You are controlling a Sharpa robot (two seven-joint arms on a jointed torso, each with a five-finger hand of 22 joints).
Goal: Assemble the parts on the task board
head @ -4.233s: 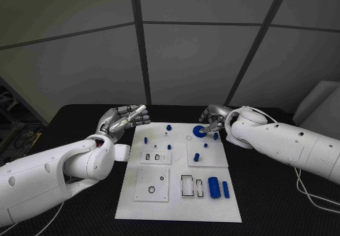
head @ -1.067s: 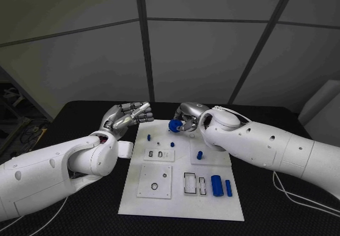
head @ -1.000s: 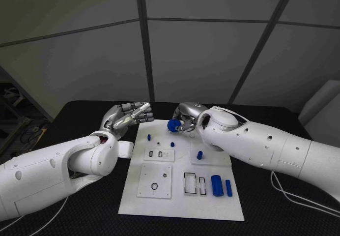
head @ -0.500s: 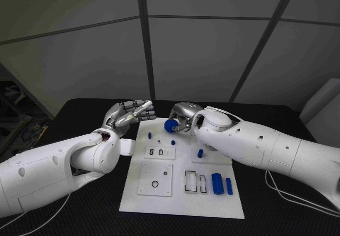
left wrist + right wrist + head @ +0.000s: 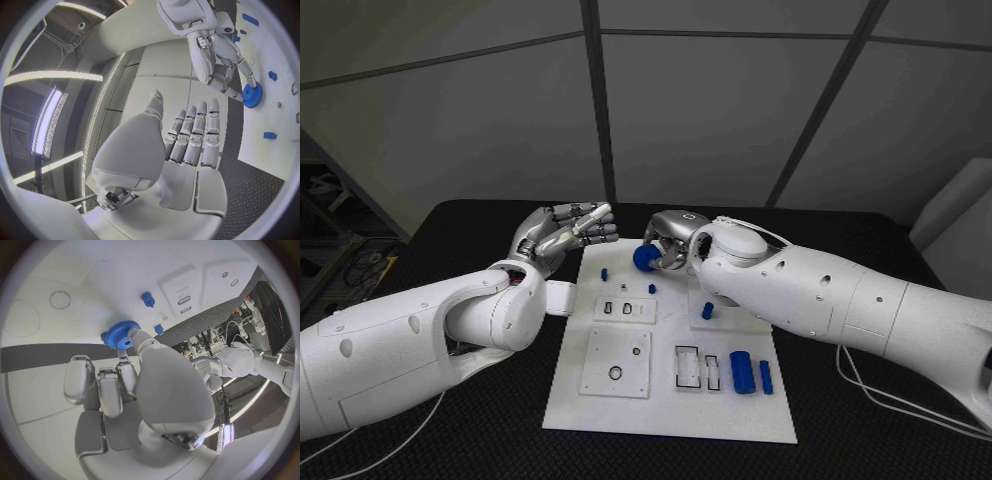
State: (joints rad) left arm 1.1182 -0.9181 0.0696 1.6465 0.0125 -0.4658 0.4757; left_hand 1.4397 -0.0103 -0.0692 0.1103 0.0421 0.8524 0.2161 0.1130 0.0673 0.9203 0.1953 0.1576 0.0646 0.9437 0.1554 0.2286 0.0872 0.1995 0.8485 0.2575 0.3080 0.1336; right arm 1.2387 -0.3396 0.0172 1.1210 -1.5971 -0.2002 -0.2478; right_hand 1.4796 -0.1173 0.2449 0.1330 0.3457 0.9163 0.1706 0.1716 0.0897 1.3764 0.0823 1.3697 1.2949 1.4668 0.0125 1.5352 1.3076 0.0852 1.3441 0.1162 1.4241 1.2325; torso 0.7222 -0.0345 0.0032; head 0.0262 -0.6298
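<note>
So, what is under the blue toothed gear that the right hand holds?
The far part of the white task board lies under the blue toothed gear; the right hand covers what is directly below it.

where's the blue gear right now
The blue gear is pinched in the right hand, above the far end of the task board, with the left hand raised beside it.

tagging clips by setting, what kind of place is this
Probably a robotics lab or test cell: a white task board with blue parts on a black table, plain grey wall panels behind.
</note>
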